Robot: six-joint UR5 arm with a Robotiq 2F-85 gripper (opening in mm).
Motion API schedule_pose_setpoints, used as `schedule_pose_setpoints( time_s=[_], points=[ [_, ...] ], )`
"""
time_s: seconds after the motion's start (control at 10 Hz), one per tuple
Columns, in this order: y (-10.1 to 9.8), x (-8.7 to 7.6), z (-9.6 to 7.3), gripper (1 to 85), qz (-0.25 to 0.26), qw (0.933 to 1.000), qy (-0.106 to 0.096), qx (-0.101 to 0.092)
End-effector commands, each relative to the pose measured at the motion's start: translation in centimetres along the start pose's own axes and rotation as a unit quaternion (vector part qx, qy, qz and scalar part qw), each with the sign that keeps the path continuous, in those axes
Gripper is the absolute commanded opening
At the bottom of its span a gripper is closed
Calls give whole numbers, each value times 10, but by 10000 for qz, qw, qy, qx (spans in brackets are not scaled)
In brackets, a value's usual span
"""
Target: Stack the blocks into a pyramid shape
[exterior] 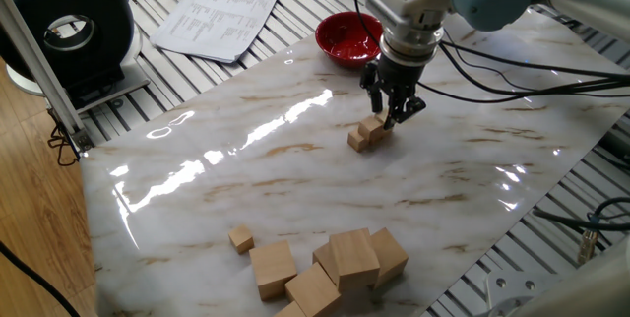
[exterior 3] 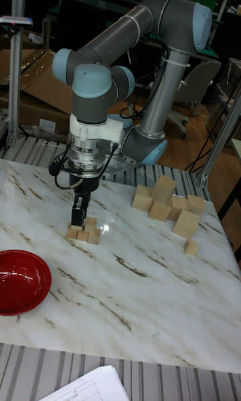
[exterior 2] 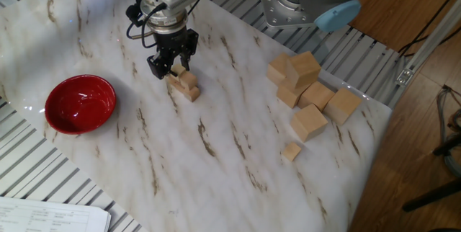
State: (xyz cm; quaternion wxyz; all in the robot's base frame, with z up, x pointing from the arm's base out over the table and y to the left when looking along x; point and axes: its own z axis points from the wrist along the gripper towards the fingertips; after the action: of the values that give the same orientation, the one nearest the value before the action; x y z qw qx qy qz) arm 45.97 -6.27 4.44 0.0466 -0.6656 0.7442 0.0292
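Note:
Several small tan wood blocks (exterior: 364,136) form a tight pile on the marble tabletop; the pile also shows in the other fixed view (exterior 2: 186,86) and in the tall view (exterior 3: 84,232). It has a bottom row with blocks on top. My gripper (exterior: 391,117) (exterior 2: 171,68) (exterior 3: 79,219) hangs straight down over the pile's far end. Its fingers stand a little apart around the top block (exterior 2: 175,68) there, so it looks open. One small block (exterior: 241,237) (exterior 2: 291,150) (exterior 3: 191,247) lies alone near the big cubes.
A heap of much larger light-wood cubes (exterior: 330,263) (exterior 2: 308,88) (exterior 3: 167,203) sits at one end of the table. A red bowl (exterior: 349,37) (exterior 2: 80,103) (exterior 3: 20,282) stands near the pile. Papers (exterior: 217,14) and a black round device (exterior: 64,27) lie off the marble.

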Motion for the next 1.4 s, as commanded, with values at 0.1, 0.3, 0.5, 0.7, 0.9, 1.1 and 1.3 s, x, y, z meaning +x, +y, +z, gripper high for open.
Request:
schedule_pose_setpoints(
  time_s=[0.1,0.3,0.5,0.7,0.9,1.1,1.3],
  points=[
    [-2,-6,-1,383,48,10000,-83,17],
    [-2,-7,0,383,56,9999,-84,25],
    [-2,-9,1,383,64,9999,-91,24],
    [-2,-10,1,383,64,9999,-100,31],
    [-3,-10,1,383,56,9999,-92,31],
    [-4,-10,1,397,10,9999,-94,55],
    [-6,-9,1,460,-128,9998,-88,95]
  ],
)
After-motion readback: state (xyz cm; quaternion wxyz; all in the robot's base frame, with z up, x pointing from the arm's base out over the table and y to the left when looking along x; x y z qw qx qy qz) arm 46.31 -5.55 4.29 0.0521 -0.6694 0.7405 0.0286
